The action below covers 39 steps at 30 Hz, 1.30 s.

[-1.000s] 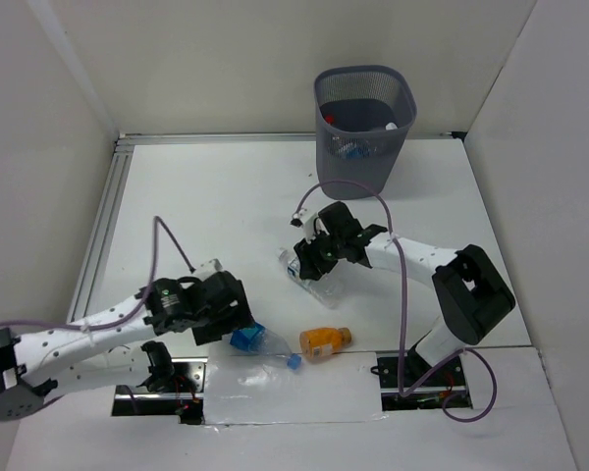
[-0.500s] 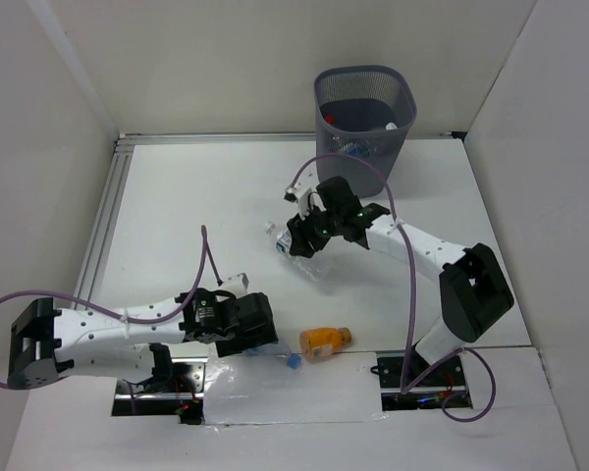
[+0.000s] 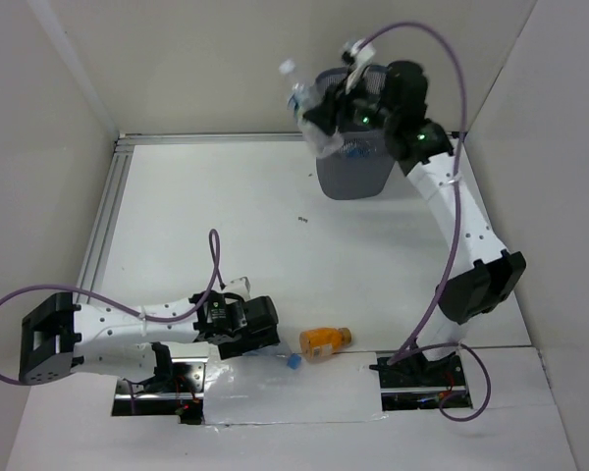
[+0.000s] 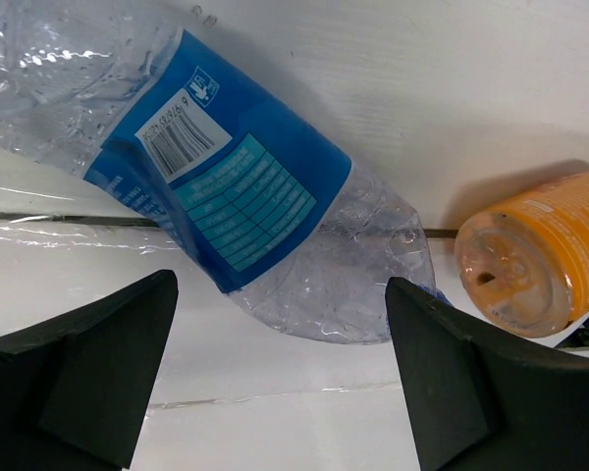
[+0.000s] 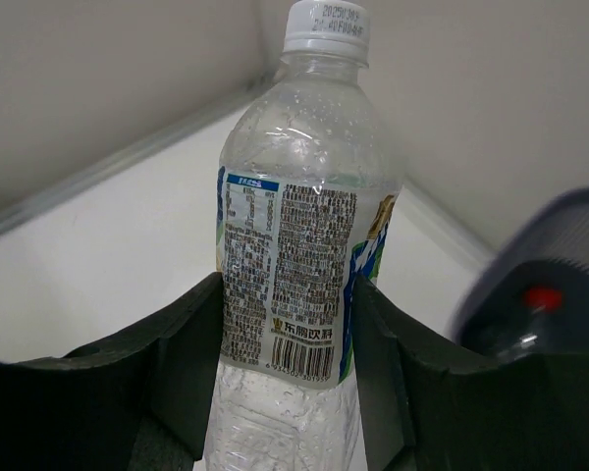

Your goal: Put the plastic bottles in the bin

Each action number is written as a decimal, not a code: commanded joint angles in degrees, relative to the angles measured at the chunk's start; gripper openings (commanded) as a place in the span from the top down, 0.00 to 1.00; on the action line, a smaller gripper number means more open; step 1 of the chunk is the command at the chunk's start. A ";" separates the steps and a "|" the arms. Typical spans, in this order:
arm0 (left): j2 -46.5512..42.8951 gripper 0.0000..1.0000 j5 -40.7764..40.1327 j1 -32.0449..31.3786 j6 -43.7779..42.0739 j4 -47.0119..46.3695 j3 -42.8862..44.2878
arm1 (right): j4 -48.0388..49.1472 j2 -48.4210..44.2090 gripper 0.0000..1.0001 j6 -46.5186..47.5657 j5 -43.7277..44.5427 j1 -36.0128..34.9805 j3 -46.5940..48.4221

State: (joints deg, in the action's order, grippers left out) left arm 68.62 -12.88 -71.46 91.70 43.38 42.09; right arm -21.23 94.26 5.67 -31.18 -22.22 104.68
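Clear white-capped plastic bottle [image 5: 294,196] is clenched in the right tool [image 5: 287,343] beside the dark mesh bin [image 3: 358,175]; centring advised before release.

Left arm lay low along counter's near edge, left gripper [image 3: 253,327] close to surface, fingers spread wide. Right arm reached high over far edge, right gripper [image 3: 332,110] clamped around bottle [image 5: 299,196].

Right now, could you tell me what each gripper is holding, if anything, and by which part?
The right gripper clamps the clear white-capped plastic bottle by its labelled middle. The left gripper is open near a clear blue-labelled bottle, holding nothing.
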 commanded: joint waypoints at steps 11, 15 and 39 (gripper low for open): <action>2.66 0.00 1.63 5.72 -2.84 -6.72 -1.22 | 7.70 21.12 1.00 -5.50 9.72 15.18 30.48; 5.37 0.00 3.65 6.25 -3.37 -6.20 -0.60 | 6.65 24.57 0.81 -3.48 9.21 16.59 31.55; -13.78 0.91 -17.60 7.73 -22.92 3.38 18.45 | -17.77 -22.07 0.91 41.49 -42.66 27.32 -27.57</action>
State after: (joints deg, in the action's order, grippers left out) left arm 58.26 -19.35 -64.82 81.91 47.27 51.59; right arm -32.53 81.01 31.51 -71.46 5.21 89.60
